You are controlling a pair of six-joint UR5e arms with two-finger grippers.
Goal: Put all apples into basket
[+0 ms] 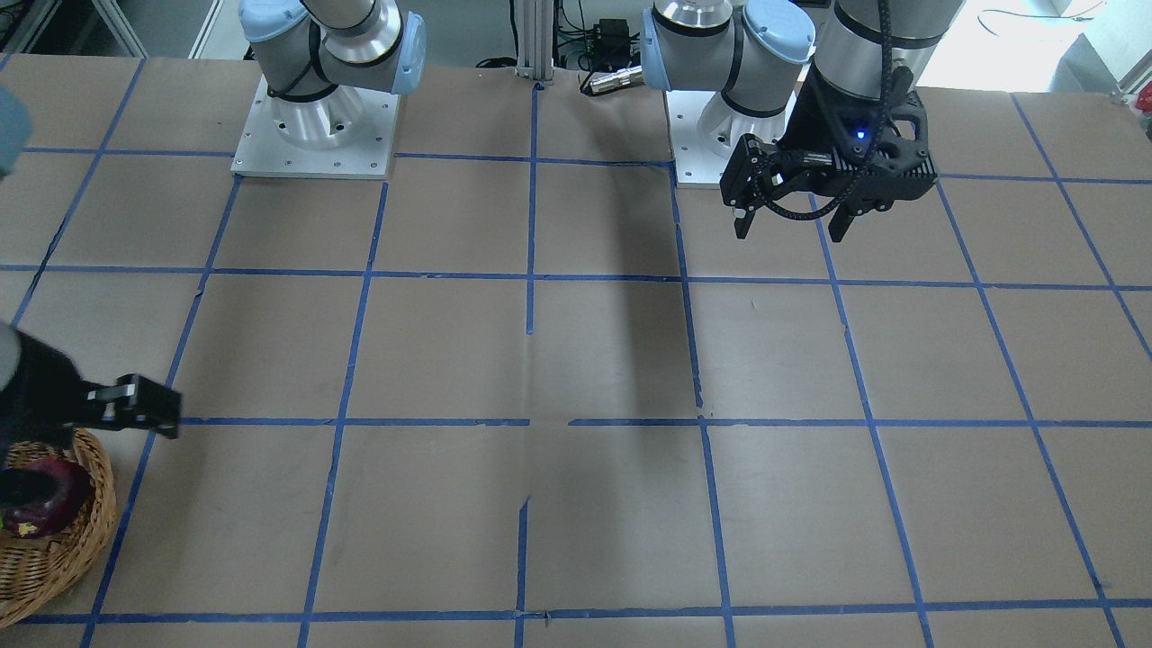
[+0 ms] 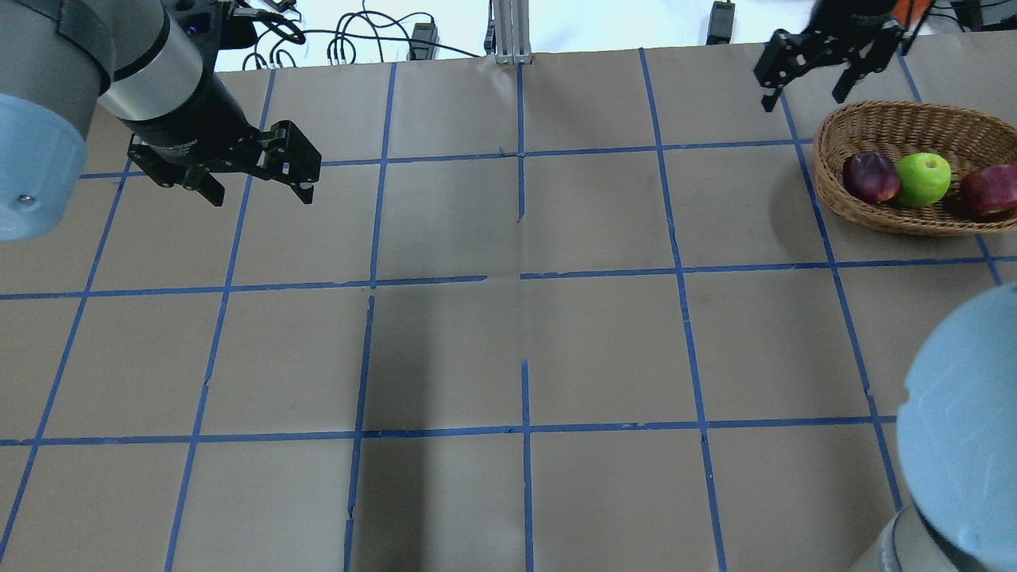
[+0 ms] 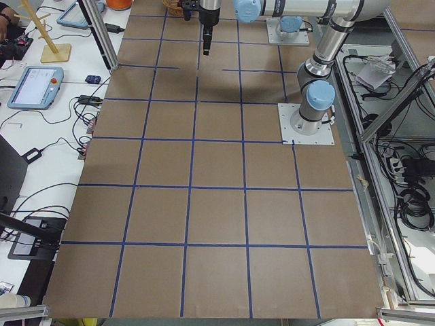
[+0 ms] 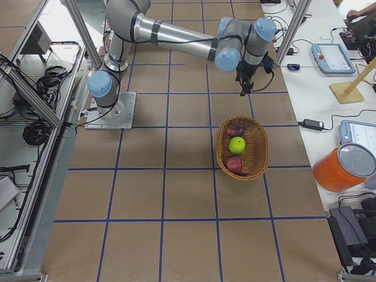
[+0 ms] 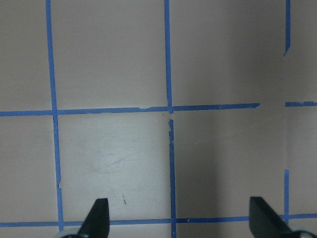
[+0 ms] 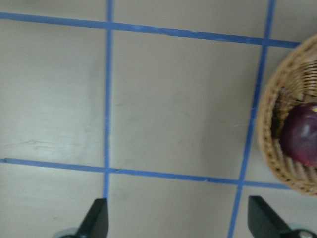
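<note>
Three apples (image 2: 923, 179) sit in the basket (image 2: 828, 171). Just beside it the right gripper (image 2: 802, 97) hangs wide open. The left gripper (image 2: 261, 197), well apart, is wide too.

Brown table (image 2: 604, 349) gridded with blue tape (image 2: 526, 477) — orange tub (image 4: 332, 173), tablet (image 4: 333, 57) alongside.

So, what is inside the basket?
The basket holds a maroon apple, a green apple and a red apple, in a row. Its floor under them is bare wicker.
</note>
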